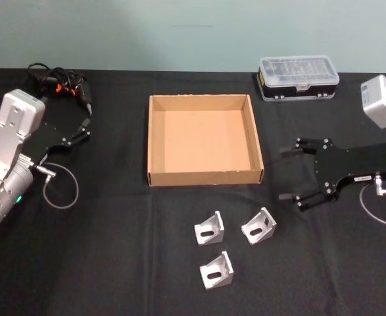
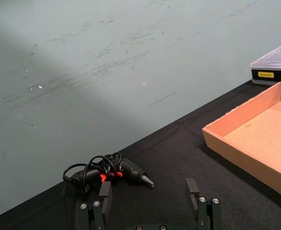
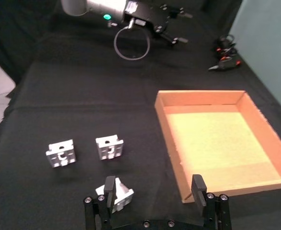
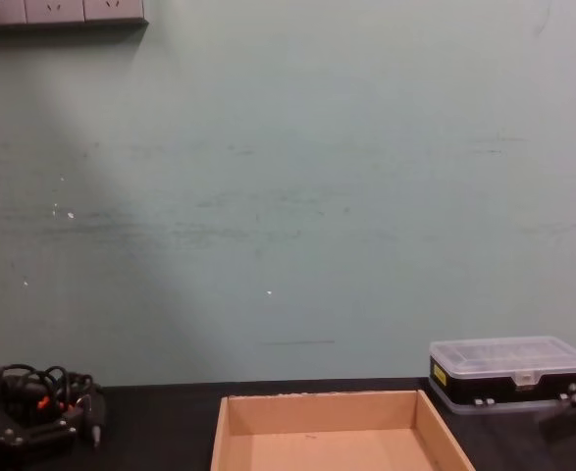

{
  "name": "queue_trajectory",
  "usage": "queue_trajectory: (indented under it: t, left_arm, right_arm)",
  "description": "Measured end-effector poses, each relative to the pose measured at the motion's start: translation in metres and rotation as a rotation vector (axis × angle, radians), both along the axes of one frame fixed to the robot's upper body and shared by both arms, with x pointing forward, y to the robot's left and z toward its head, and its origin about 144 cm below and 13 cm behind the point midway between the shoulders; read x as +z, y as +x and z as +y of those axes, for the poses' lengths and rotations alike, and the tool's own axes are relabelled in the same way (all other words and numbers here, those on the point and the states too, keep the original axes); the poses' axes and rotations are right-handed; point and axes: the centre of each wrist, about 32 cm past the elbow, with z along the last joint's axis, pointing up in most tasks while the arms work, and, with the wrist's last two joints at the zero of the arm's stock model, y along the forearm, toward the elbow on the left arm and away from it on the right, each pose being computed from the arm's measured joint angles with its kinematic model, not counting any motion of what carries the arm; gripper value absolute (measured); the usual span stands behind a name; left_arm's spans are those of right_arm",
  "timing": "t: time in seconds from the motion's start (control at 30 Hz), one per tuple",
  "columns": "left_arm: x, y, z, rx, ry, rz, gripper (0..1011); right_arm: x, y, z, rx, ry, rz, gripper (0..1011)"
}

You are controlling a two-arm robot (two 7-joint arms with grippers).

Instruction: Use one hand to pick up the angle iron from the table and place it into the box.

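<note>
Hovering wide open beside the box [image 1: 206, 178], right gripper [image 1: 285, 173] beats the far-off open left gripper [image 1: 87, 124]; nearest angle iron [image 1: 258, 226] lies just leftward, robot-ward.

Yellow label [image 2: 267, 74] on the black case [image 2: 275, 61] — lettering unreadable.

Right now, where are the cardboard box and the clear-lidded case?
Tan cardboard box [image 1: 156, 141]: head view, on its left wall.
Black case with clear plastic lid [image 1: 299, 68]: head view, on the lid's top.
</note>
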Motion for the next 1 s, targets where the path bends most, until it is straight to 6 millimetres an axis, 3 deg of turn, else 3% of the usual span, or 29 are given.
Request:
queue_trajectory:
  t: [1.0]
  left_arm:
    - [0.0,0.0,0.0,0.0,0.0,0.0,1000]
  right_arm:
    - [-0.022,0.017,0.022,0.146,-0.109,0.111,1004]
